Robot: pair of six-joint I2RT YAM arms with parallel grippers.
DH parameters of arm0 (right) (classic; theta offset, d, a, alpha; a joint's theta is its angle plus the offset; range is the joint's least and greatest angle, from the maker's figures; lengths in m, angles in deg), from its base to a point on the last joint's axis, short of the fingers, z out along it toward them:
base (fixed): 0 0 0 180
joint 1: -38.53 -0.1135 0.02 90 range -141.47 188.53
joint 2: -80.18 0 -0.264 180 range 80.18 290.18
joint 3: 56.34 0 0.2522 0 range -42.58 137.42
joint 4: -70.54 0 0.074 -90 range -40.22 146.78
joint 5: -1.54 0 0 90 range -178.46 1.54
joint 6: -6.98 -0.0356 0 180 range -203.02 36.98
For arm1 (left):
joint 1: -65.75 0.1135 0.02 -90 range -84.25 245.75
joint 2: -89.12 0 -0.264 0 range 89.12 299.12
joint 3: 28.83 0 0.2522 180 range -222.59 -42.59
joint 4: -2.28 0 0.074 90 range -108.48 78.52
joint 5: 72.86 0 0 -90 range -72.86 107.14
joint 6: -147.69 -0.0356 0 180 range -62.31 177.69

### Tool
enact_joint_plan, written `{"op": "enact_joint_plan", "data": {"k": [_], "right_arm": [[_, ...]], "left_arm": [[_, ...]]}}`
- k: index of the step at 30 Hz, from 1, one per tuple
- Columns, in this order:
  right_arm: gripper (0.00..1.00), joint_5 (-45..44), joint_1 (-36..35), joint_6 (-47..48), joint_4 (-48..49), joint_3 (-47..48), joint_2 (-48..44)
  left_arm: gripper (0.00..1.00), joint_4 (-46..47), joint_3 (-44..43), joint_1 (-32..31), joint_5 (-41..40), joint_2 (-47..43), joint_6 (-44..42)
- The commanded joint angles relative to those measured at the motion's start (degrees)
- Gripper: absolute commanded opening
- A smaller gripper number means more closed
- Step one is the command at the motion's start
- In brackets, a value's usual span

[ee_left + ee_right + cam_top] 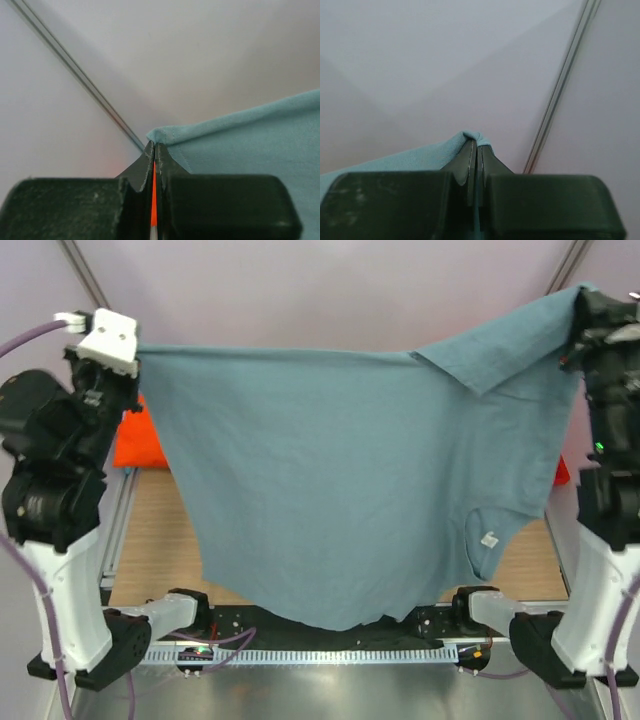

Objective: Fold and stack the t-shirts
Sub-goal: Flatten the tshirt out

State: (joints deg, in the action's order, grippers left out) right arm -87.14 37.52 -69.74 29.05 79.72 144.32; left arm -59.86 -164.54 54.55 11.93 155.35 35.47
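Note:
The large grey-blue t-shirt (340,490) hangs spread in the air between both arms, high above the table. Its neck opening with the small white label (489,538) hangs at the lower right. My left gripper (128,365) is shut on the shirt's upper left hem corner (165,135). My right gripper (580,315) is shut on the upper right corner (472,137), where a flap folds down. An orange t-shirt (140,440) lies on the table behind the left arm, mostly hidden. The pink shirt is out of view.
A wooden table top (160,550) shows below the hanging shirt. A red thing (561,472) peeks out at the right edge behind the shirt. The arm bases and a cable rail (320,652) run along the near edge.

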Motion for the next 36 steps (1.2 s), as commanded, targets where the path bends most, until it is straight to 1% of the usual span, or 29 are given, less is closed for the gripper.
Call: {"op": "enact_joint_plan", "data": {"k": [1, 2, 6, 10, 15, 20, 24, 25, 26, 30, 32, 36], "right_arm": [[0.01, -3.8, 0.3, 2.8, 3.9, -5.4, 3.2], [0.01, -4.0, 0.3, 2.8, 5.1, -8.0, 3.9], [0.01, -5.4, 0.3, 3.2, 8.6, -14.1, 5.3], [0.01, -6.1, 0.3, 2.8, 9.0, -15.1, 7.4], [0.01, -6.0, 0.3, 2.3, 8.5, -13.1, 7.5], [0.01, -5.4, 0.3, 2.0, 5.4, -11.6, 3.2], [0.01, -3.9, 0.3, 1.0, 1.5, -11.3, -2.4], [0.01, -3.5, 0.3, 1.0, 0.0, -11.3, -5.3], [0.01, -3.4, 0.3, 1.1, -0.7, -11.2, -6.6], [0.01, -3.2, 0.3, 2.6, -3.6, -9.5, -12.6], [0.01, -3.3, 0.3, 3.2, -5.7, -6.2, -14.5], [0.01, -3.9, 0.3, 4.8, -8.0, 2.4, -14.2]], "left_arm": [[0.0, 6.9, 5.7, 0.0, -4.6, 2.9, -4.2], [0.0, 8.1, 8.9, 0.0, -5.2, 3.3, -4.4], [0.0, 13.3, 13.3, 0.0, -6.3, 6.5, -4.8], [0.0, 14.5, 12.9, 1.3, -5.7, 9.8, -4.4], [0.0, 14.3, 10.6, 1.4, -4.7, 10.0, -3.7], [0.0, 11.0, 9.2, 1.4, -3.8, 5.4, -2.7], [0.0, 7.2, 9.1, 1.5, -2.5, -0.6, -0.6], [0.0, 6.6, 9.3, 1.5, -2.3, -1.9, -0.1], [0.0, 5.7, 9.9, 1.5, -2.2, -4.7, 0.0], [0.0, 3.4, 9.1, 1.4, -2.2, -9.5, -0.4], [0.0, 1.4, 6.2, 1.4, -2.3, -10.4, -1.1], [0.0, -1.3, -0.7, 1.5, -2.9, -9.6, -2.3]]}}
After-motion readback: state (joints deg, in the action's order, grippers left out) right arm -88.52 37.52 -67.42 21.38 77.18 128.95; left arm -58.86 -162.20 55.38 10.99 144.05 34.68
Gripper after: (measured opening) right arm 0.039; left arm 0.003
